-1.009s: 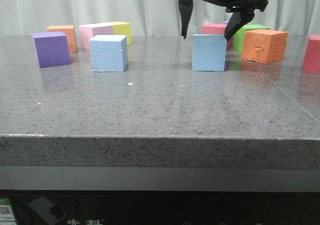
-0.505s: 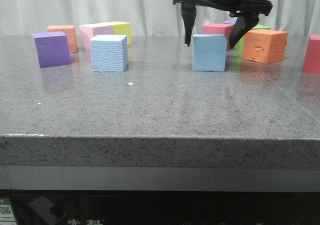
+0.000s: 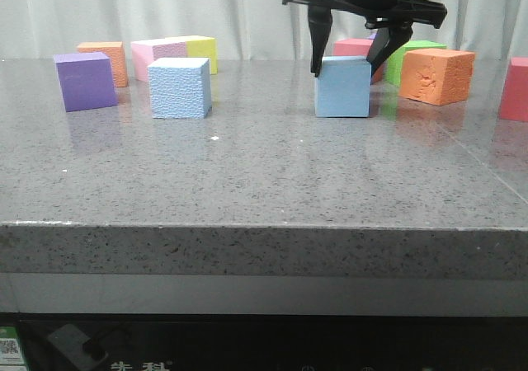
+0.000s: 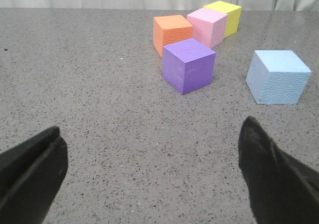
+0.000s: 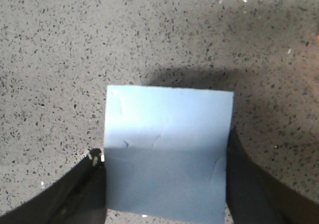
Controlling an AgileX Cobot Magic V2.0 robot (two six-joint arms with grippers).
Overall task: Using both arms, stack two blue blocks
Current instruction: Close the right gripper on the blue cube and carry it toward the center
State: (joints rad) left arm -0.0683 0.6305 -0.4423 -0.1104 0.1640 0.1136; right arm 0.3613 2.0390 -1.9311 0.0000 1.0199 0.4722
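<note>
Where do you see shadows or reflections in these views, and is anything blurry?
Front view: the polished table mirrors the blocks faintly; all sharp. Right wrist view: the right gripper shades the near half of the smooth blue block. Left wrist view: the near fingertips look soft.

Right gripper [image 3: 348, 66]: descends from above at the far right-centre of the front view; dark pointed fingers [image 3: 316, 45] angled downward.
Right jaws: set on two opposite sides of the smooth blue block [image 3: 342, 86], touching it in the wrist view.
Left gripper [image 4: 154, 176]: seen only by its own wrist camera.
Left jaws: spread wide, nothing between them, above bare worktop [image 4: 99, 84].
</note>
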